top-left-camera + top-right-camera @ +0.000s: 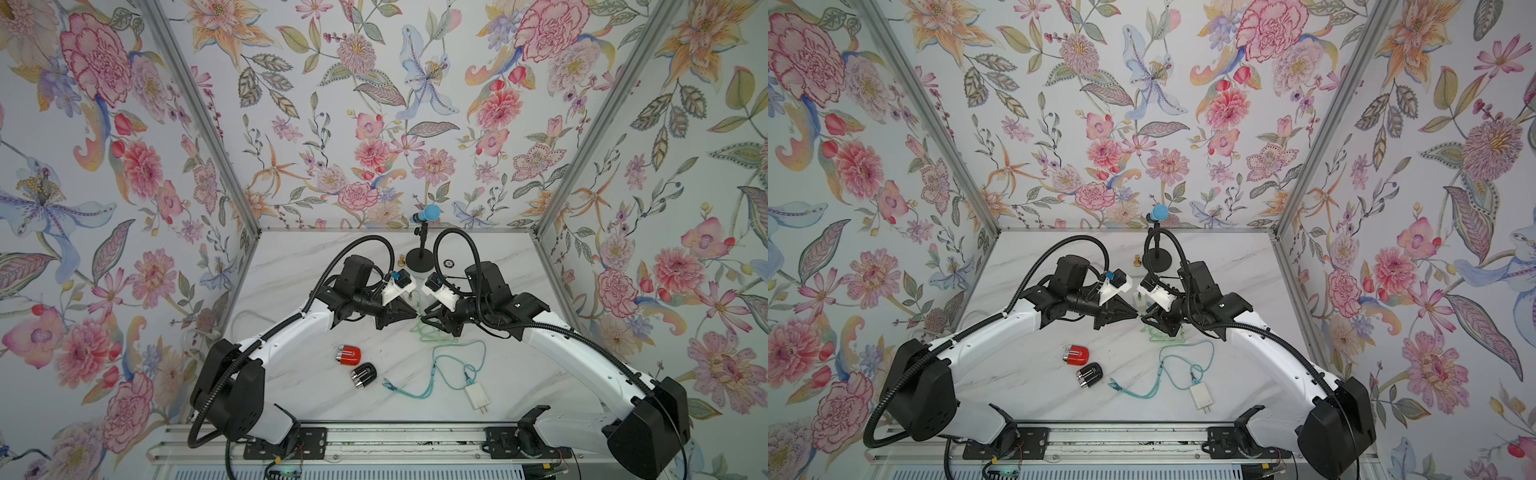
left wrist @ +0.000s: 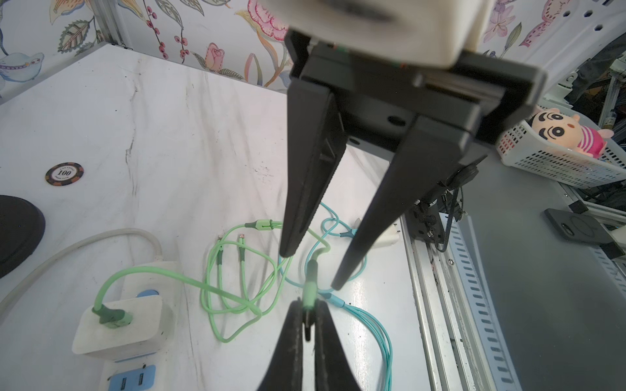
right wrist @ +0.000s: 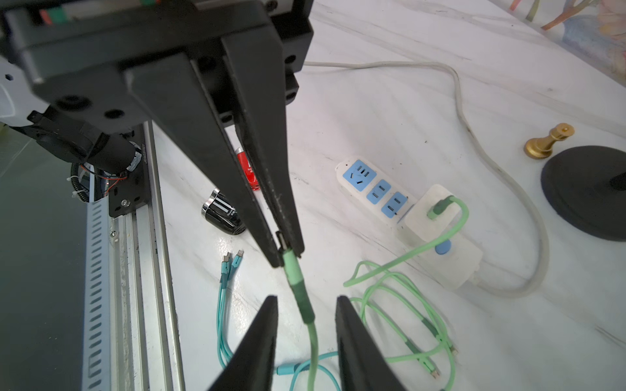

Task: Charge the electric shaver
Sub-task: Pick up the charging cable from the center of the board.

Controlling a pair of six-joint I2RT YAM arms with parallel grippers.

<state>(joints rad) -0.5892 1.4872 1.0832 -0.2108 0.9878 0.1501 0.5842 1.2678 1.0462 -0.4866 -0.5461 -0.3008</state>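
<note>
Top views, hands: the left hand [image 1: 415, 314] and right hand [image 1: 424, 319] meet tip to tip over the middle of the worktop [image 1: 291, 257], above a loose heap of green cable [image 1: 434, 334].
Top views, shavers: a red shaver [image 1: 348, 354] and a black shaver [image 1: 363, 375] lie side by side, untouched, between the hands and the worktop edge by the arm bases, left of centre. I cannot tell which one is meant.
Top views, spare lead: a teal cable [image 1: 457, 359] ends at a white charger [image 1: 477, 395] lying loose near that same edge, prongs bare.
Left wrist, grip: the left hand is clenched on the green connector [image 2: 310, 294]. The right hand's fingers [image 2: 372, 220] stand apart on either side of the lead, seemingly touching nothing.
Right wrist, likely reason: the left hand pinches the plug end itself, so the released right hand probably means to take the sleeve further back and free the tip for a shaver's socket.
Right wrist, power: the cable's other end sits in a white adapter [image 3: 430, 220] on the power strip [image 3: 376, 193].
Surface: pale, glossy marble-look; a small shaver may slide when pushed.
Room: floral wallpaper on three sides; a microphone stand [image 1: 422, 257] at the far edge.
</note>
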